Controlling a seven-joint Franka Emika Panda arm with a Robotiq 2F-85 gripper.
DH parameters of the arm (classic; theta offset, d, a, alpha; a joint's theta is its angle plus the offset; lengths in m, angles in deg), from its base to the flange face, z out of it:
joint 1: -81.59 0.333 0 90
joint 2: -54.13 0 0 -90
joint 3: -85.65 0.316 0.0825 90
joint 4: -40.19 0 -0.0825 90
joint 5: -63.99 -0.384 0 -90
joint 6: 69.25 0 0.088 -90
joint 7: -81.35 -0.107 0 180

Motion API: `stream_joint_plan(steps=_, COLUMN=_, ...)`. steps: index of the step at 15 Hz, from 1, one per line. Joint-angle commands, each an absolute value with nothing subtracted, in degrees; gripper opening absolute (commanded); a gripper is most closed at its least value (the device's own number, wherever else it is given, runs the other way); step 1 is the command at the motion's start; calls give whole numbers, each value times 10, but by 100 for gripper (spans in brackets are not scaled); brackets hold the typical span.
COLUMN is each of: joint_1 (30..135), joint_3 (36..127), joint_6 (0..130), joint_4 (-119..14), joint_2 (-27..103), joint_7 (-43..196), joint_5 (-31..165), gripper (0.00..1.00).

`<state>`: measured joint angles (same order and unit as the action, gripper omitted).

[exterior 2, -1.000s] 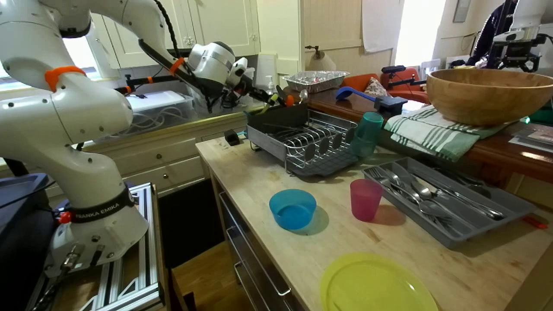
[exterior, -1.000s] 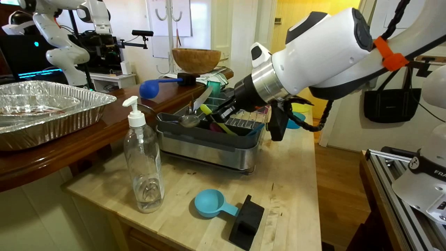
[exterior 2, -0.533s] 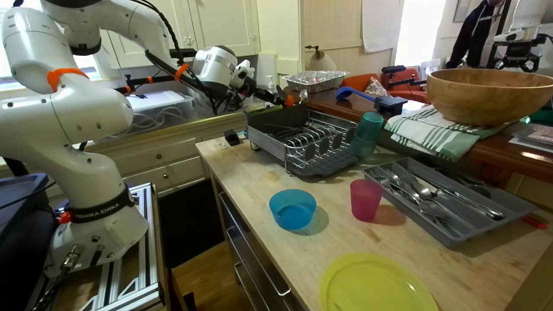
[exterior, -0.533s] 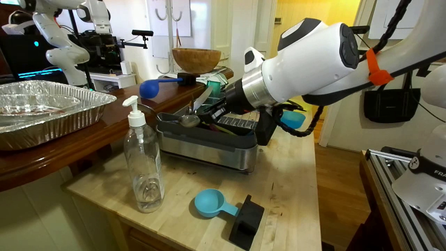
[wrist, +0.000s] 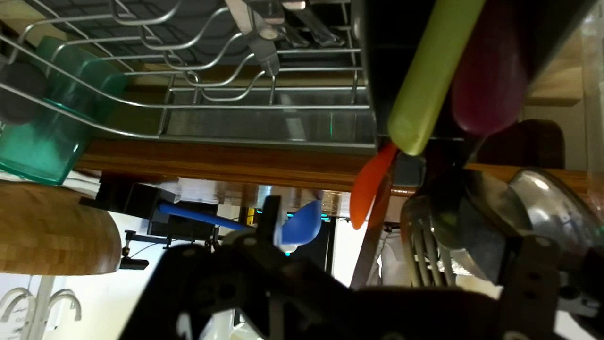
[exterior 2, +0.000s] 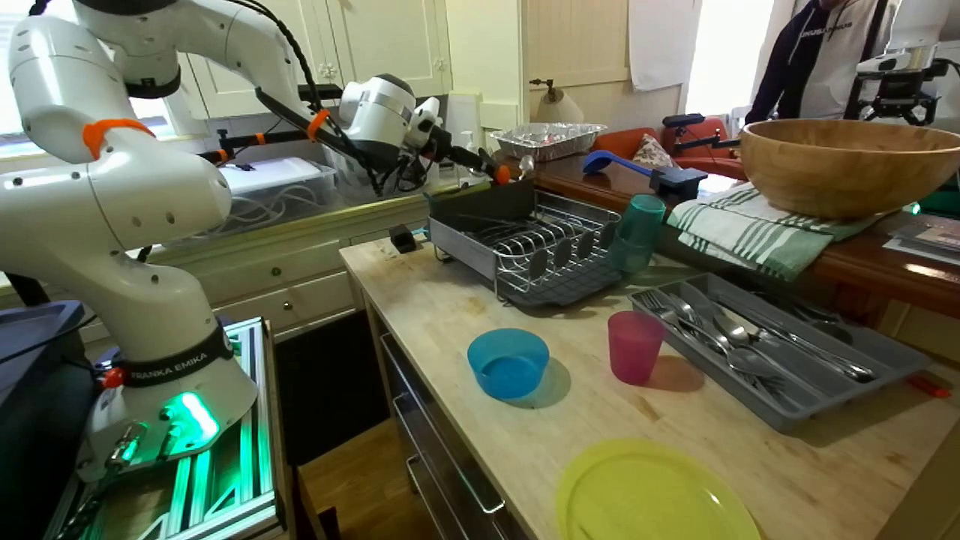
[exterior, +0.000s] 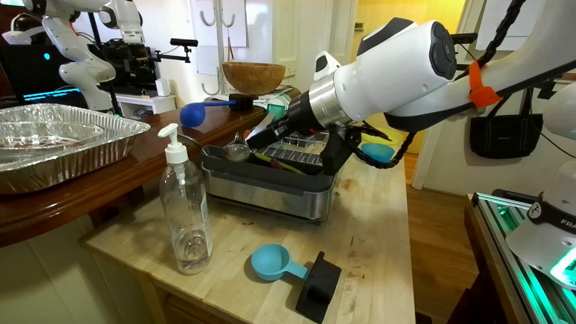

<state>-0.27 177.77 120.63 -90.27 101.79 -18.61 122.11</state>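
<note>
currently, the gripper [wrist: 397, 225] is open above the dark caddy [exterior: 267, 177] at the end of the dish rack [exterior 2: 466, 251], its two fingers spread well apart in the wrist view. between them, in that view, show the fork [wrist: 427, 243] and the orange utensil [wrist: 370, 184], with the metal spoon [wrist: 549, 198] near the finger on the right of the picture. i cannot tell whether any finger touches them. in an exterior view the knife [exterior: 262, 124] rises at a slant just beside the fingertips. the green handle [wrist: 434, 80] sits tilted in the caddy, with the purple handle [wrist: 490, 80] just beside it, both apart from the fingers.

the rack stands on a wooden table [exterior: 373, 256]. near it are an upright pump bottle [exterior: 186, 220] and a blue scoop [exterior: 271, 262] with a black block [exterior: 318, 290] on its handle. a green cup [exterior 2: 637, 232] is at the rack's side. in an exterior view, a blue bowl [exterior 2: 508, 367], a yellow plate [exterior 2: 652, 495] and an upright pink cup [exterior 2: 634, 349] are on the table, the cup just beside a cutlery tray [exterior 2: 892, 365]. on the dark counter [exterior: 225, 120] alongside, a wooden bowl [exterior 2: 847, 176] rests on a striped towel [exterior 2: 750, 232], well apart from a foil pan [exterior: 108, 148].
</note>
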Motion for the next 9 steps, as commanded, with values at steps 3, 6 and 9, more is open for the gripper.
stream_joint_plan(steps=3, joint_1=-6, joint_3=1746, joint_6=1243, joint_4=-897, joint_2=994, joint_7=-190, joint_5=1215, gripper=100)
stream_joint_plan(steps=6, joint_1=-3, joint_3=1733, joint_6=1253, joint_4=-898, joint_2=961, joint_7=-186, joint_5=1221, gripper=100)
stream_joint_plan(steps=9, joint_1=3, joint_3=1720, joint_6=1255, joint_4=-901, joint_2=920, joint_7=-183, joint_5=1228, gripper=100)
